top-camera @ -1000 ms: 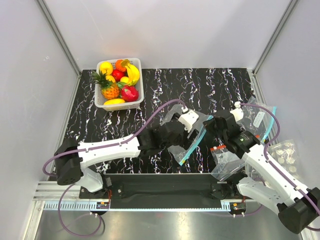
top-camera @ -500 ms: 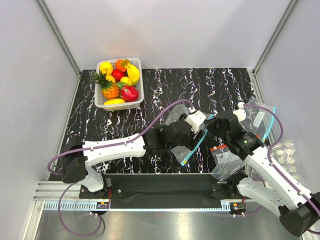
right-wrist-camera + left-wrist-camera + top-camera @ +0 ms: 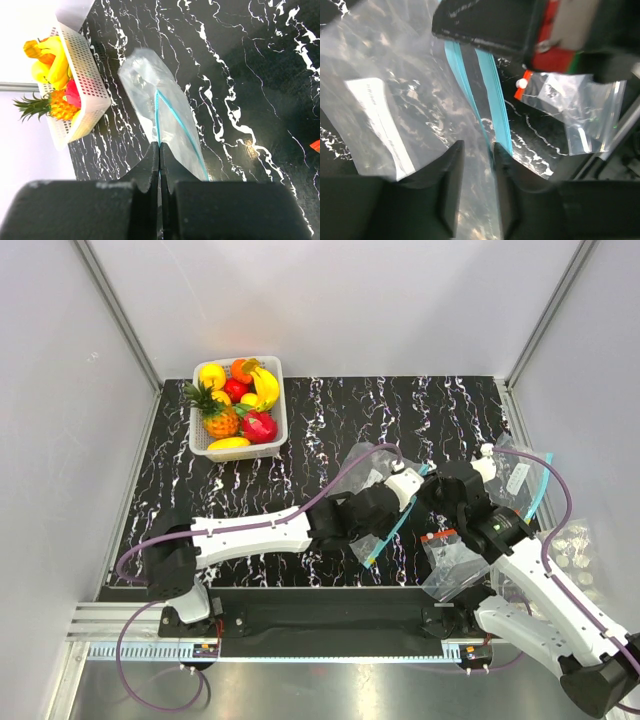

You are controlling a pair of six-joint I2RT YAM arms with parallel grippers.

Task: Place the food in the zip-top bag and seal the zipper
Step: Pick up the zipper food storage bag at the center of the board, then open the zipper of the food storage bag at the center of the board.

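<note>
Lying nearest: a red-strip bag [image 3: 445,560] rests on the desk [image 3: 330,415] just in front of the right arm. It is spare and no part of this job.
Right hand: the right hand [image 3: 159,150] is pinched fully closed on the blue strip [image 3: 172,117] at one lip of the blue-strip bag [image 3: 142,82], probably to anchor that lip while the other is drawn away.
Left hand: the left hand [image 3: 476,165] meets the same mouth from the opposite side. Its two fingers stand a narrow gap apart, with clear film and the strip running between them. I cannot tell whether they press the film yet.
Bag: it is held up crumpled above the desk between the two hands, with nothing in it. In the left wrist view its two blue lips run side by side, slightly parted, so the mouth looks unsealed and ready to be spread.
Fruit: the pineapple [image 3: 215,418], orange [image 3: 243,368] and mango [image 3: 228,443] sit in the white basket [image 3: 280,405] at the far left, well apart from the bag; none is bagged.
Changed: seen from above, the left arm has stretched further right, bringing its hand close beside the right hand. The basket and the red-strip bag have not moved.
</note>
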